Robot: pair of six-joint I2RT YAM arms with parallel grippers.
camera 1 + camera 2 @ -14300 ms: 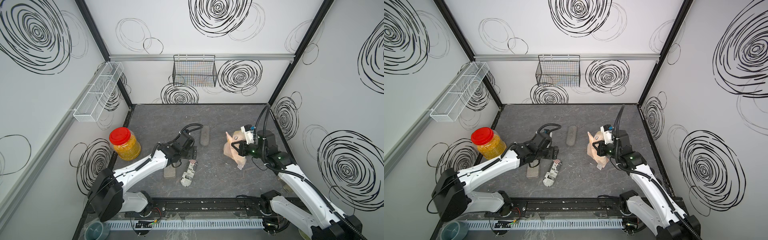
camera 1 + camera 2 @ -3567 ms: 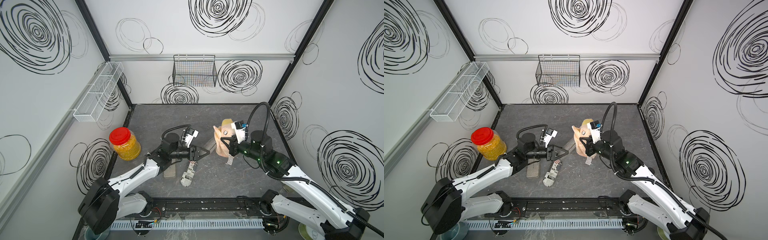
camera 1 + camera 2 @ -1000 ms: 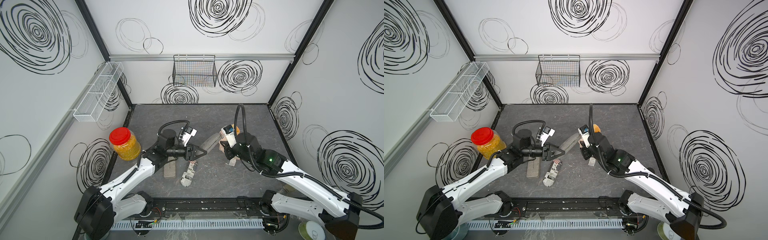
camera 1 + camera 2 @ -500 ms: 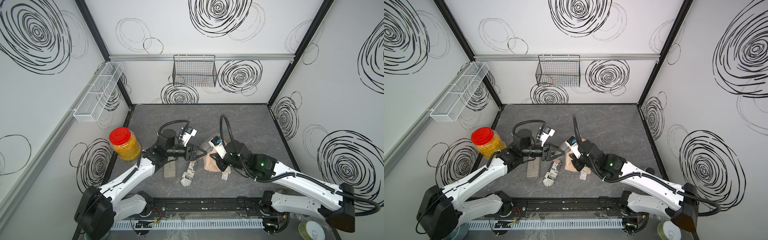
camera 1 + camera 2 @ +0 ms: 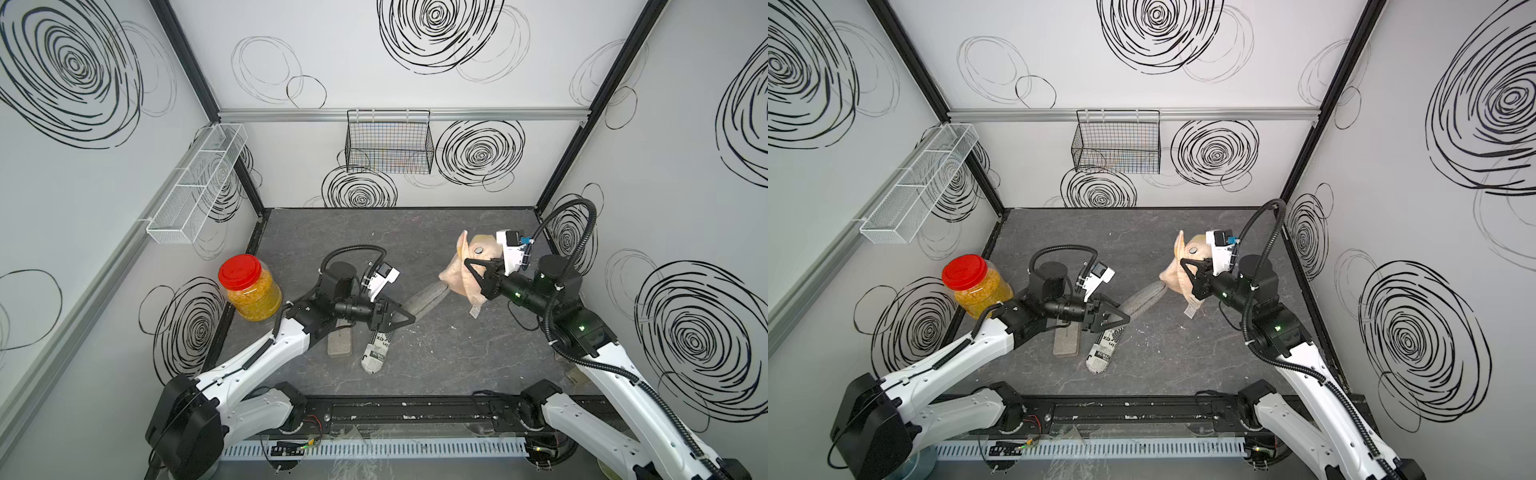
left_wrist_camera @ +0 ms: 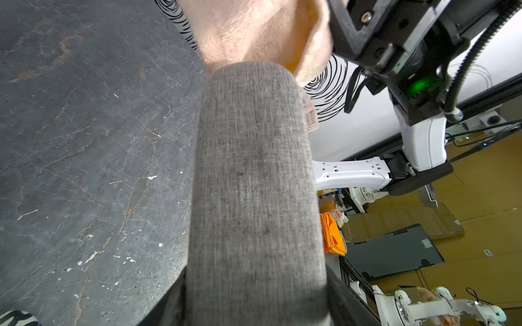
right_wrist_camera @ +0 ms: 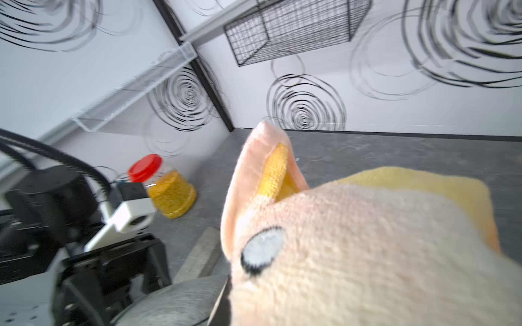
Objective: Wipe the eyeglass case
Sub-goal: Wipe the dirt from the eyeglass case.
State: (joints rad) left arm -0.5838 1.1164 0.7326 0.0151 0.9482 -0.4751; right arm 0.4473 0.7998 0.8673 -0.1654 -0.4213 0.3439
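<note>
Holds the grey fabric eyeglass case [image 5: 428, 297] by one end in the left gripper [image 5: 411, 318], fingers clamped tight on it, over the middle of the dark table [image 5: 457, 357] between the two arms. Points the case's free end away from the left arm toward the right one, on a slant in both top views. Fills the left wrist view with the case's woven side [image 6: 254, 183], running straight out from the camera.

Meets that free end with a peach and yellow cloth [image 5: 459, 276], pinched in the closed fingers of the right gripper [image 5: 467, 262] and draped down around them. Appears to press the cloth's lower edge onto the tip of the case, though blur in the wrist views leaves actual contact unsure. Shows an embroidered eye [image 7: 262, 251] on the cloth in the right wrist view, and a small white tag [image 5: 474, 309] hanging below it in both top views.

Under the left gripper, flat on the table: a newspaper-print case [image 5: 376, 351] and, just beside it, a flat grey-brown block [image 5: 340, 343]. Farther toward the left wall: a clear jar [image 5: 249, 286] with a red lid and yellow contents, upright. On the back wall: a black wire basket [image 5: 388, 143]. On the left wall: a white mesh shelf [image 5: 195, 185].
</note>
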